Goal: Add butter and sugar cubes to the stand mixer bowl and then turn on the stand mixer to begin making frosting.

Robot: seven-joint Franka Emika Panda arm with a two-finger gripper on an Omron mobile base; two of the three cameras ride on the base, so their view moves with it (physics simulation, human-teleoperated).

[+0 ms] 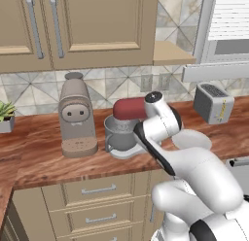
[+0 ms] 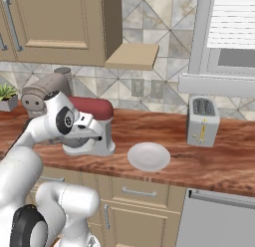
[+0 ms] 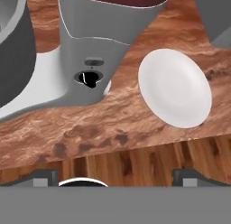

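The stand mixer (image 1: 127, 119) sits on the wooden counter (image 1: 44, 152) just right of the coffee machine (image 1: 76, 116), its grey bowl (image 1: 118, 132) tucked under the dark red head. The gripper (image 3: 116, 175) hovers in front of the mixer's column with its fingers spread wide and nothing between them, seemingly lined up on the dark switch (image 3: 89, 78). A bare white plate (image 2: 148, 156) lies right of the mixer.

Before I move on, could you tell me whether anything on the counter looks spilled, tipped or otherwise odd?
Nothing stands out. The mixer, coffee machine and toaster all stand upright on the counter, and the plate lies flat and bare beside the mixer. No spills show.
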